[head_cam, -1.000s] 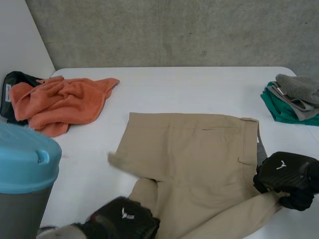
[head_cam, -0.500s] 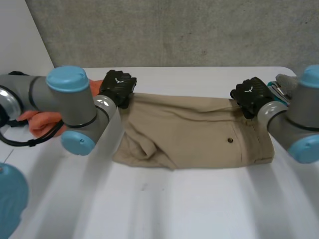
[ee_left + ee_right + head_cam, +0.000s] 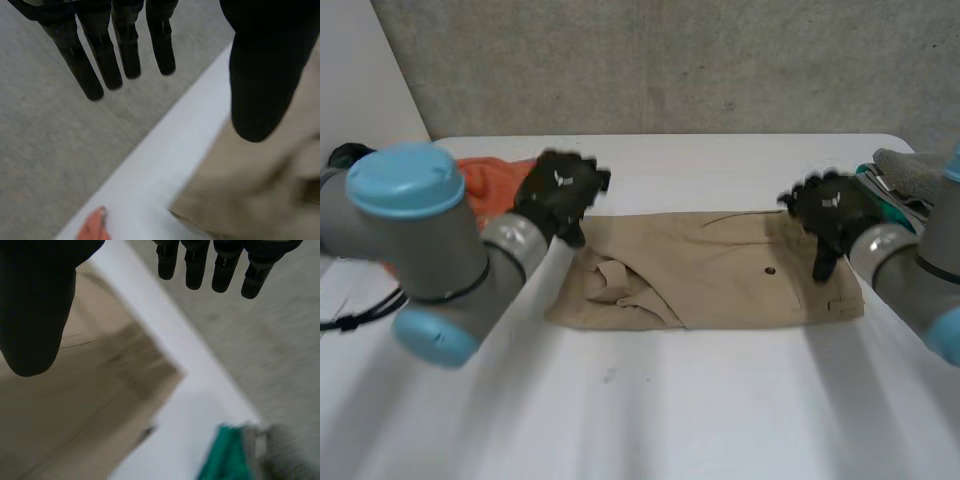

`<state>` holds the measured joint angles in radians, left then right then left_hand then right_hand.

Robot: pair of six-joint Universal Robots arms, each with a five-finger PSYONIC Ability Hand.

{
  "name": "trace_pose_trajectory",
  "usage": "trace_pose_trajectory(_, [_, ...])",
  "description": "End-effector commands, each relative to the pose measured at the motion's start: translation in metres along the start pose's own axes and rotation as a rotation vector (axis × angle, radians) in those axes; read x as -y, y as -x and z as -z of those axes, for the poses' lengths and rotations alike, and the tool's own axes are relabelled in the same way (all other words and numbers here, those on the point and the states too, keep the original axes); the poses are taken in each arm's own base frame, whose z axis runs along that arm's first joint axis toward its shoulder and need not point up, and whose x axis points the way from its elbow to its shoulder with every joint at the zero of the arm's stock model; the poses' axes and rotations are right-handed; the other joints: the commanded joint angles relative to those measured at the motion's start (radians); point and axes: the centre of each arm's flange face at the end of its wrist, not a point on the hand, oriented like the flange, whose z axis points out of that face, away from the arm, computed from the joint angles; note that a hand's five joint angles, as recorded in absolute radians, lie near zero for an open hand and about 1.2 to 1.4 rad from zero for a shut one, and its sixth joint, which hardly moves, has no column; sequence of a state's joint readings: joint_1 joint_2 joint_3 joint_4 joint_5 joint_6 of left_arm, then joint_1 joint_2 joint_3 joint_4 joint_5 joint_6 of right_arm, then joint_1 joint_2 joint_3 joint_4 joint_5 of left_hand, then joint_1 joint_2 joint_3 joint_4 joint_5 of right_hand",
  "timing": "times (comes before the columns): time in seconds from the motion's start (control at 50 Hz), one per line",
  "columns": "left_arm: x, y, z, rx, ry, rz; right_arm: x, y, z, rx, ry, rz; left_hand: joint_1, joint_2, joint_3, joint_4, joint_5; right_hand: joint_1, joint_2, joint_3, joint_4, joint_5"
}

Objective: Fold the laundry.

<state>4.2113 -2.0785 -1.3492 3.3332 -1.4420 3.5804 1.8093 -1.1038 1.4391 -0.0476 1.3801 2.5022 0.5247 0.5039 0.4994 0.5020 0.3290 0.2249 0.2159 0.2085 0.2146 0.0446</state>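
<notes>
orange towel (image 3: 485,178) lay bunched and unfolded, left of the khaki shorts (image 3: 720,275) and just beyond their far-left corner. left hand (image 3: 558,190) hovered over that same corner. in its wrist view the fingers were straight and spread with the thumb well apart, holding nothing. the shorts lay flat mid-table (image 3: 670,410) as one long strip, doubled over lengthwise with a button showing on top. their left end was rumpled, with a loose flap bunched up. right hand (image 3: 832,208) was above the shorts' far-right corner, likewise wide and empty, fingers straight and off the cloth. right of the shorts, near that end, sat a green garment (image 3: 225,455) with a grey cloth (image 3: 915,165) on it. both looked already folded.

my read on progress: the first fold on the shorts looked done and both hands had let go. still left were smoothing the rumpled left end, at least one crosswise fold, and moving the shorts over to the stack. the orange towel looked untouched, so roughly mid-task.
</notes>
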Motion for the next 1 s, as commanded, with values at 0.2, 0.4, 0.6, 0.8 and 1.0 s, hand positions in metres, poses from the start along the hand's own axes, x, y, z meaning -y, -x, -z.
trace_pose_trajectory(0.2, [-0.054, -0.046, 0.03, -0.112, 0.112, 0.016, -0.051, 0.006, 0.027, 0.118, 0.17, -0.105, 0.176, 0.197, 0.201, 0.199, 0.197, 0.156, 0.166, 0.173, 0.167, 0.162])
trace_pose_trajectory(0.4, [-0.065, -0.043, 0.007, -0.067, 0.052, 0.006, -0.06, 0.013, 0.029, 0.116, 0.167, -0.107, 0.237, 0.258, 0.263, 0.26, 0.259, 0.177, 0.186, 0.194, 0.187, 0.183])
trace_pose_trajectory(0.6, [-0.077, -0.046, 0.007, -0.076, 0.086, 0.013, -0.059, 0.011, 0.025, 0.089, 0.135, -0.094, 0.872, 0.892, 0.897, 0.894, 0.893, 0.186, 0.195, 0.202, 0.196, 0.192])
trace_pose_trajectory(0.8, [-0.069, -0.011, 0.026, 0.016, 0.112, 0.004, -0.06, 0.011, 0.024, 0.078, 0.118, -0.088, 0.872, 0.892, 0.897, 0.894, 0.893, 0.244, 0.253, 0.261, 0.255, 0.25])
trace_pose_trajectory(1.0, [-0.073, -0.003, 0.034, 0.028, 0.132, 0.0, -0.059, 0.009, 0.019, 0.053, 0.083, -0.072, 0.872, 0.892, 0.897, 0.894, 0.893, 0.336, 0.345, 0.352, 0.346, 0.341])
